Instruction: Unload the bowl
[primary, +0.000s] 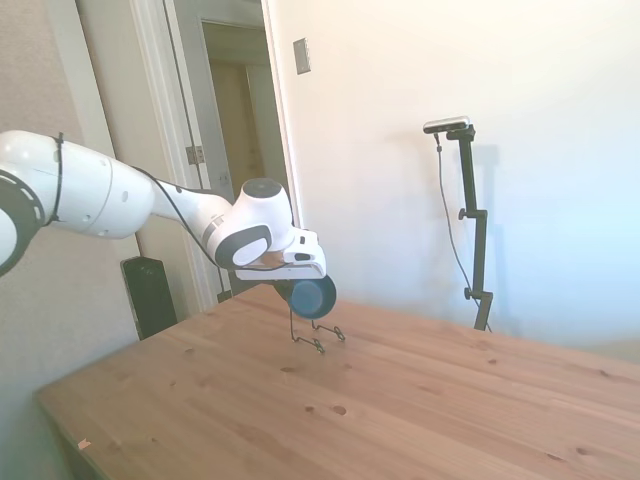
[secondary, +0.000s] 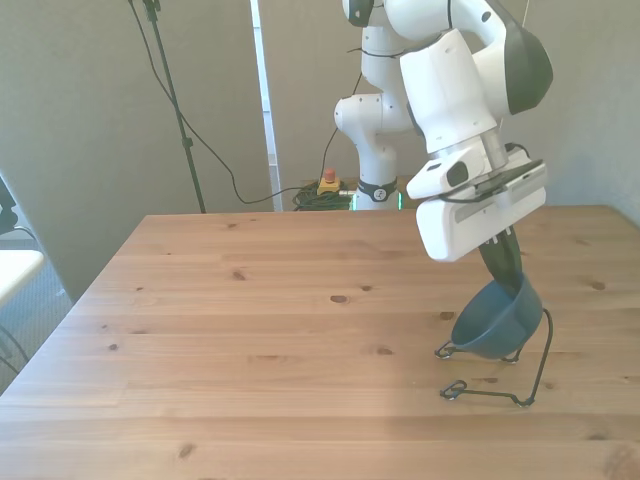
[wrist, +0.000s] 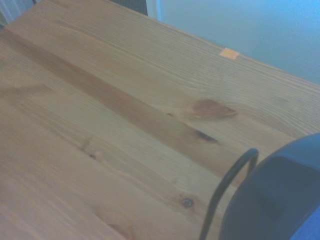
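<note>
The tool (secondary: 505, 265) reaches down from the white arm (primary: 120, 195) to the dark-blue bowl (secondary: 495, 320), its dark fingers (secondary: 500, 258) pinching the bowl's rim. Their tips are partly hidden behind the white hand housing and the rim. The bowl is tilted, its opening turned up toward the tool, and sits at the thin black wire rack (secondary: 500, 385) near the front view's right edge of the tabletop (secondary: 250, 330). Whether the bowl is touching the rack's wires or lifted just clear of them cannot be told.

In the wrist view the bowl (wrist: 275, 200) is blurred and cut off at the frame's edge, with one rack wire (wrist: 225, 187) curving beside it. A small orange tag (wrist: 229, 53) lies near the tabletop's edge; no writing can be read anywhere.

The tabletop is knotty pale pine planks. Behind are plain light walls and an open doorway (primary: 235, 130).
</note>
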